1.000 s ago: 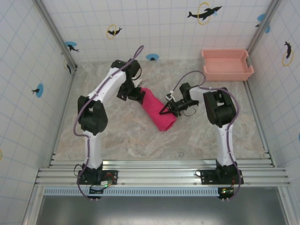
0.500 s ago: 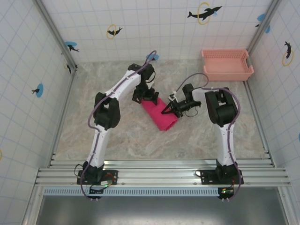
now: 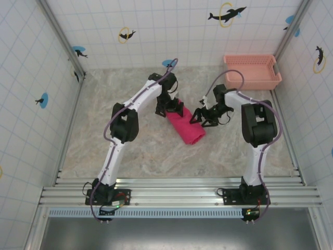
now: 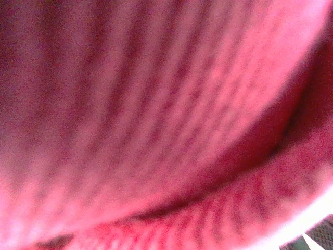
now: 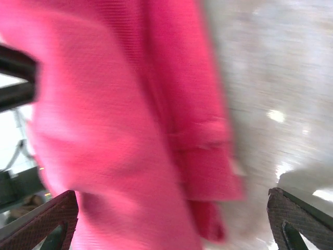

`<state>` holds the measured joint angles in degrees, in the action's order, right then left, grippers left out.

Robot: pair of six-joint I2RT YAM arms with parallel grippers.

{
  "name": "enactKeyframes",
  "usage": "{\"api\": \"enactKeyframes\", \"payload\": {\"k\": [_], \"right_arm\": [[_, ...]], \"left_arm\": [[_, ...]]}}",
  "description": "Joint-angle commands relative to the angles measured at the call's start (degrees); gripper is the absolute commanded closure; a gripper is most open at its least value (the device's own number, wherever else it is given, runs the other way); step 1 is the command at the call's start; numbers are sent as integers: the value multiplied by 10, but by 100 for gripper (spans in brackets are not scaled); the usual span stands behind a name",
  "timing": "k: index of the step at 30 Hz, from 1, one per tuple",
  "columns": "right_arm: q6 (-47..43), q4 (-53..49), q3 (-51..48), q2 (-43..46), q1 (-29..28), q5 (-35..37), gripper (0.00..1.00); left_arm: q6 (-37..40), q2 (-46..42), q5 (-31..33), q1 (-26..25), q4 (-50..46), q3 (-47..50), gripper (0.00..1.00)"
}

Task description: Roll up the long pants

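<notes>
Fingers-apart on both arms, met the long pants (image 3: 186,127), rolled near the middle of the surface (image 3: 135,151), with left fingers (image 3: 170,109) at its 11 o'clock end and right fingers (image 3: 199,116) beside its 2 o'clock flank; likely needed even pressing to hold the roll tight.

Top cam overhead from rear; both wrist cams v. close on same long pants (image 3: 186,126)

Robot test cell, lab-type setup. Walled booth of white grid-tile panels (image 3: 171,36) with dolphin decals (image 3: 227,14) and aluminium corner posts (image 3: 59,34). Marble-look tabletop (image 3: 140,151). Left arm (image 3: 111,156) and right arm (image 3: 254,156) are bolted to an aluminium rail (image 3: 177,195) at the near edge.
</notes>
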<state>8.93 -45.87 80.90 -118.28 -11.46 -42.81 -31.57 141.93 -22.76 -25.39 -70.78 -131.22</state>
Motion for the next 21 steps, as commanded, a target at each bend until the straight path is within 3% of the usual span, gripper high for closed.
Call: {"api": "enactKeyframes", "payload": {"k": [1,4,9,14,21], "right_arm": [[-17,-35,3,43,-1,105,3],[-23,-46,15,46,-7,120,3],[-25,-57,39,-13,-12,53,2],[-23,-56,57,-67,-31,31,3],[-24,-56,104,-148,-65,-29,14]], "left_arm": [[0,76,48,-12,-28,18,2],[1,87,42,-13,-29,13,2],[0,103,29,-13,-26,11,3],[-7,111,7,-14,-11,17,3],[-43,110,-74,-21,72,44,3]]}}
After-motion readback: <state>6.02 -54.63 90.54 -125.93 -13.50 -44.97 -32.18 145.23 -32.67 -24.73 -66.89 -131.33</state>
